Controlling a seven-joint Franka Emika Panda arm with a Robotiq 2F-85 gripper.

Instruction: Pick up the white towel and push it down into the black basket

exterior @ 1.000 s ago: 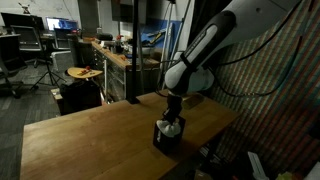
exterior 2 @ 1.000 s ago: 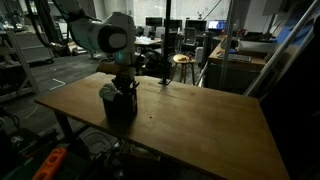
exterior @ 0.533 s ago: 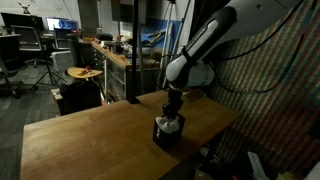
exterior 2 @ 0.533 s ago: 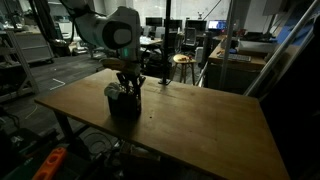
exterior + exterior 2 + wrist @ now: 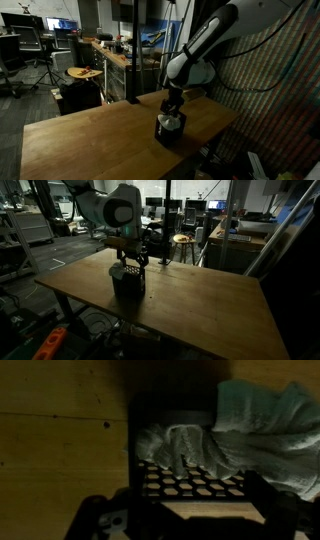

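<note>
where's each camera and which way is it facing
Exterior view: off a table corner, looking across the wooden table at the small black slotted basket; arm from upper right, gripper above basket.
Exterior view: another side, facing that basket; arm from upper left.
Wrist view: straight down on the off-white wrinkled towel in the basket; dark fingers at bottom.
Shared: both exterior views show table, basket, arm.
</note>
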